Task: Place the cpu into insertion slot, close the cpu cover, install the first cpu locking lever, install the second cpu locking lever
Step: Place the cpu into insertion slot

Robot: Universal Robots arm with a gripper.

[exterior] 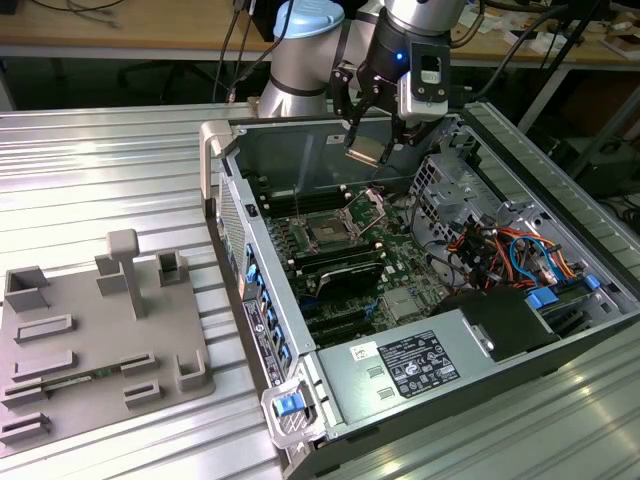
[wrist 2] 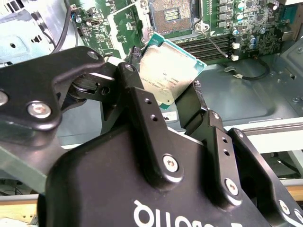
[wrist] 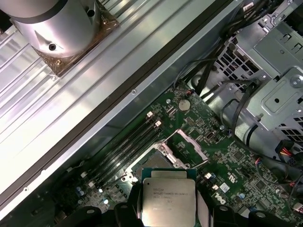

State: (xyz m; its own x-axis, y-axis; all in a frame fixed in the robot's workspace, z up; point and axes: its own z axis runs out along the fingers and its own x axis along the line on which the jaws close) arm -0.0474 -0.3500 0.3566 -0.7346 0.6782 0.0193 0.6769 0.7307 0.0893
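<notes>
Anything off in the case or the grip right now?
Nothing damaged or spilled. Only the cpu looks tilted in the claw, hanging above the insertion slot, not level with it; the cpu cover stands open.

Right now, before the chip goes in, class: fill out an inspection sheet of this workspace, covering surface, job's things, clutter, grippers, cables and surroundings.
Surface: ribbed silvery metal table, bearing an open grey computer case.
Job's things: small square silvery-tan cpu, held in the air above the green board; square dark-centred insertion slot, empty; thin silvery hinged cpu cover, raised open.
Clutter: grey moulded fixture tray on the table, to the exterior view's left of the case.
Grippers: black gripper, jaws shut on the cpu's edges.
Cables: orange and blue wire bundle inside the case, apart from the slot.
Surroundings: wooden bench behind the table.
</notes>
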